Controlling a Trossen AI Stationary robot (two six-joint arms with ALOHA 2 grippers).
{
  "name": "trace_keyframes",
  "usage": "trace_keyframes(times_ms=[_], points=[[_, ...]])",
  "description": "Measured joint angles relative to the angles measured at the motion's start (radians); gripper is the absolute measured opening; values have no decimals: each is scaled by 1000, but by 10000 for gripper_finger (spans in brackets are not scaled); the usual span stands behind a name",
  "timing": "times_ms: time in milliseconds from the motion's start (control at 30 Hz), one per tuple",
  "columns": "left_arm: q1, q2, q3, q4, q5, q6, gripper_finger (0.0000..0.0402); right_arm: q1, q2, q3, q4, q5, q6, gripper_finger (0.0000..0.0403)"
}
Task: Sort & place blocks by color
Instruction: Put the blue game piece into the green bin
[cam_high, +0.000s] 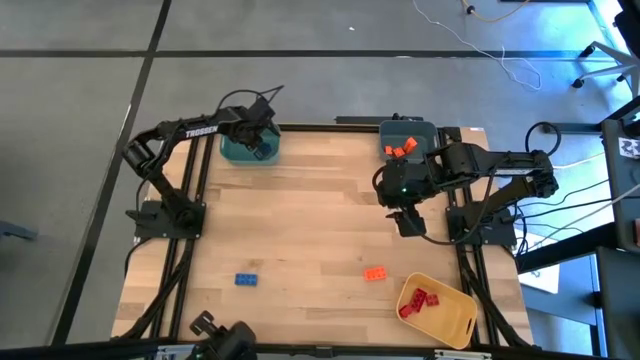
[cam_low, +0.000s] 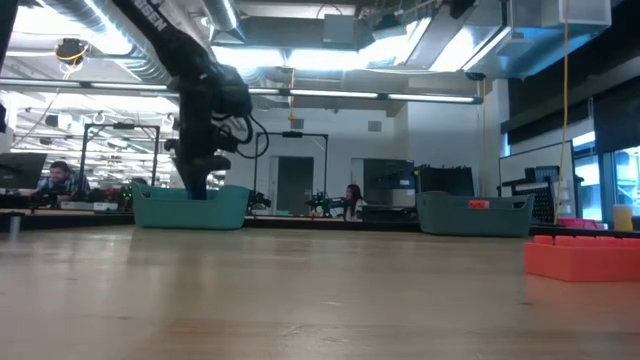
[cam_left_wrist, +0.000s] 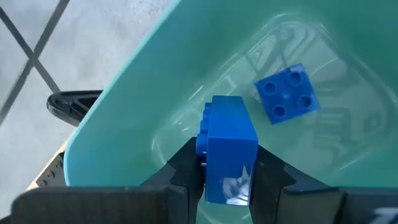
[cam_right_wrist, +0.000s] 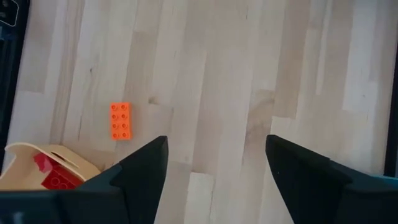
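blue oblong studded plastic brick pinched in left hand, hanging inside teal plastic bin at far left corner of wooden surface; release low and straight so brick drops beside blue square brick already on bin floor, clear of wall

right hand spread wide, empty, above bare surface near grey-blue bin

count: blue bricks visible three, one loose; orange loose one, more in grey-blue bin, number unclear; red several in yellow bin; bins three
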Motion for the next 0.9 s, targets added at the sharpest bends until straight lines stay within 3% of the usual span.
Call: trace_keyframes(times_ms=[733, 900], points=[[45, -1, -99, 87, 49, -1, 83, 0, 0, 0, 0, 0, 20, 271], [28, 2, -102, 129, 34, -9, 137, 0, 0, 0, 0, 0, 22, 271]])
